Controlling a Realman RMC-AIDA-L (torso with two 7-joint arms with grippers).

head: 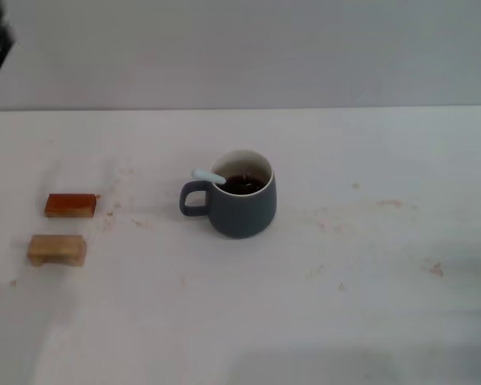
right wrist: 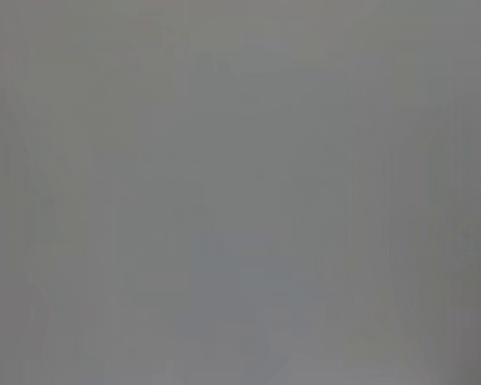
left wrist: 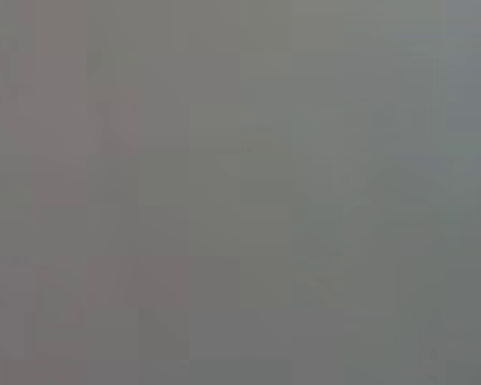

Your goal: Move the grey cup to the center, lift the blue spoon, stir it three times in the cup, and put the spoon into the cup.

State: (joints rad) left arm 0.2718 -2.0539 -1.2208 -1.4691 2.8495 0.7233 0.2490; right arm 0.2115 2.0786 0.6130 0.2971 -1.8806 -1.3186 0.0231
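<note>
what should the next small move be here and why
Probably none beyond keeping both arms clear. The blue spoon already rests in the grey cup, handle leaning over the rim on the handle side, bowl in the dark liquid. The cup stands upright near the middle of the table. Only a dark part of the left arm shows at the head view's upper left corner; neither claw is visible.

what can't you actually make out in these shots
- The blue spoon: head view shows only its pale handle over the rim; its bowl is hidden inside the grey cup under dark liquid.
- Left arm: only a dark part at the head view's top-left corner, cut off by the edge; end effector state unreadable.
- Right end effector: not visible.
- Both wrist views: plain grey, nothing distinguishable.
</note>
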